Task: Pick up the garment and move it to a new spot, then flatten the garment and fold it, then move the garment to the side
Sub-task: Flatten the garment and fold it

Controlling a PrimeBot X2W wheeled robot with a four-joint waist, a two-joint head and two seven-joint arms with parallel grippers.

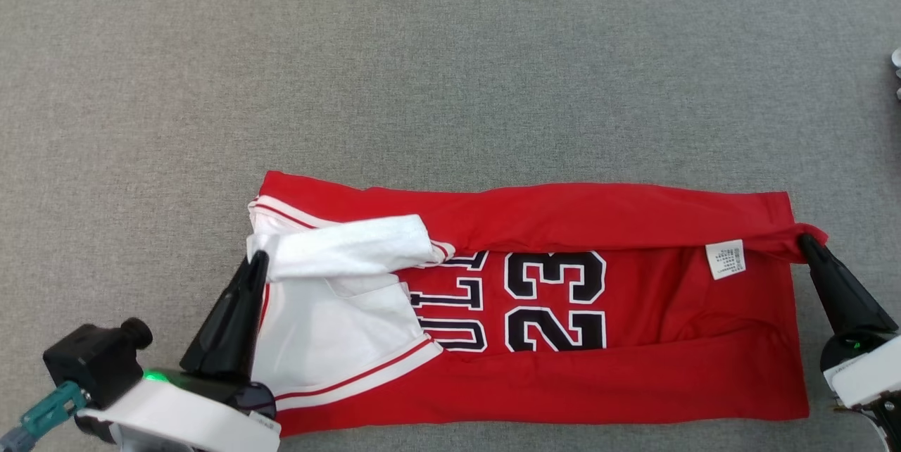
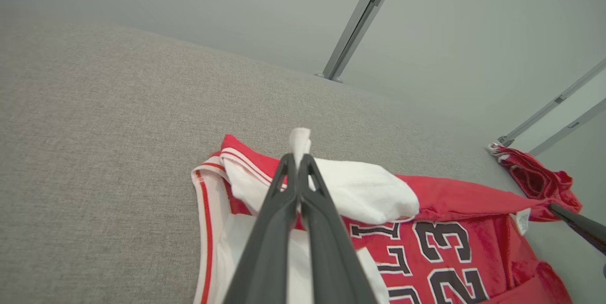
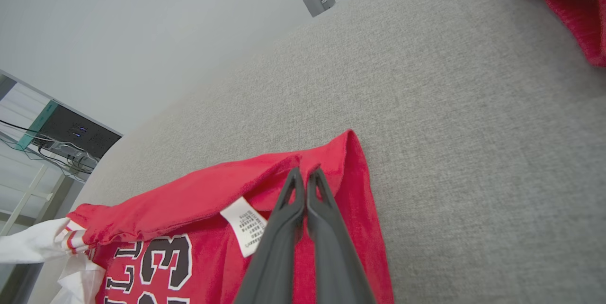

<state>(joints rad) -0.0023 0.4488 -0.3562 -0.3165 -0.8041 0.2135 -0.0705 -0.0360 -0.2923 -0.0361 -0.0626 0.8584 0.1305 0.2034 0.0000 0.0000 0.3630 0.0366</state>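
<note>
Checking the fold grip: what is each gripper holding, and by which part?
The jersey: left gripper pinches the white sleeve's edge, right gripper the red flap's corner near the label.

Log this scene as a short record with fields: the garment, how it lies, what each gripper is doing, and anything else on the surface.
garment: red jersey, white at one end, number 23 showing
lie: flat on the grey surface, far long edge folded over the print, care label exposed
left gripper: jaws shut on the red jersey's white end
right gripper: jaws shut on the red jersey's opposite corner
other: second red garment, crumpled, lying apart near the surface's edge
</note>
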